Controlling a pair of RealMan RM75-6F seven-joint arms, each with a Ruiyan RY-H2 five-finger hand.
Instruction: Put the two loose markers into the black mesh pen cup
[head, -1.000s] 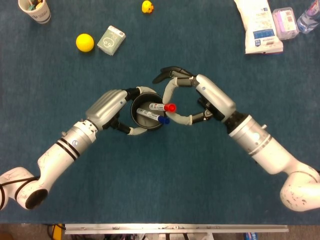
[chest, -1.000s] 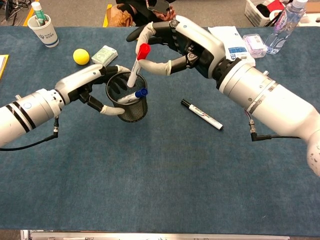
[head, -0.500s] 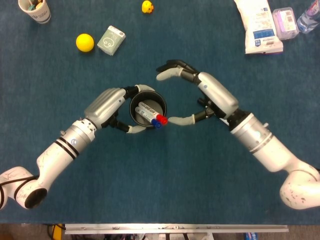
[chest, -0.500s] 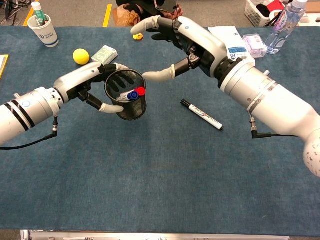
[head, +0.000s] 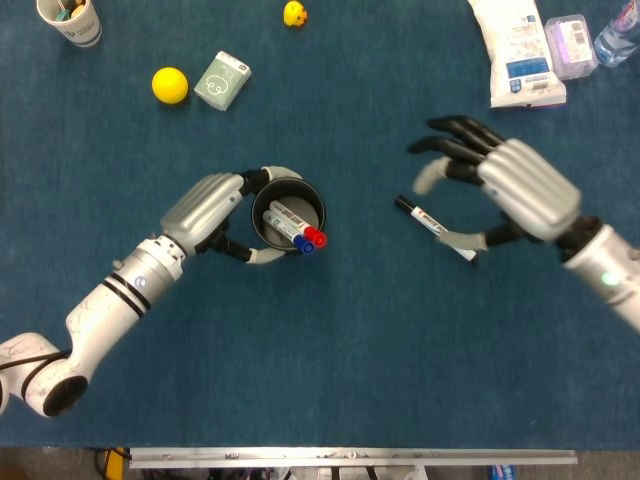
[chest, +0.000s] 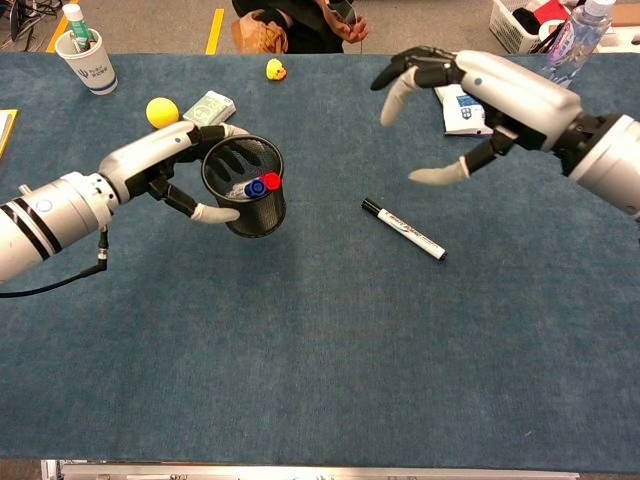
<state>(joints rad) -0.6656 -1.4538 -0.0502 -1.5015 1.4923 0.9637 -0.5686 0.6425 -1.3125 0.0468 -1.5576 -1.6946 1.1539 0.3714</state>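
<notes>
My left hand (head: 212, 212) (chest: 172, 160) grips the black mesh pen cup (head: 288, 214) (chest: 246, 189), holding it tilted. Inside the cup lie a red-capped marker (head: 314, 236) (chest: 272, 181) and a blue-capped marker (head: 301, 242) (chest: 257, 187), caps at the rim. A black-capped white marker (head: 435, 228) (chest: 404, 229) lies loose on the blue cloth to the right of the cup. My right hand (head: 505, 190) (chest: 470, 95) hovers above that marker with fingers spread and nothing in it.
At the back left are a yellow ball (head: 170, 85) (chest: 161, 112), a small green box (head: 222, 80) (chest: 209, 108), a paper cup (head: 70, 19) (chest: 88, 56) and a yellow duck (head: 294, 13) (chest: 274, 69). Packets (head: 518, 52) and a bottle (chest: 564, 42) sit at the back right.
My right hand let the red marker drop into the cup, then drew away to the right, over the loose marker. The left hand shifted the cup slightly left.
</notes>
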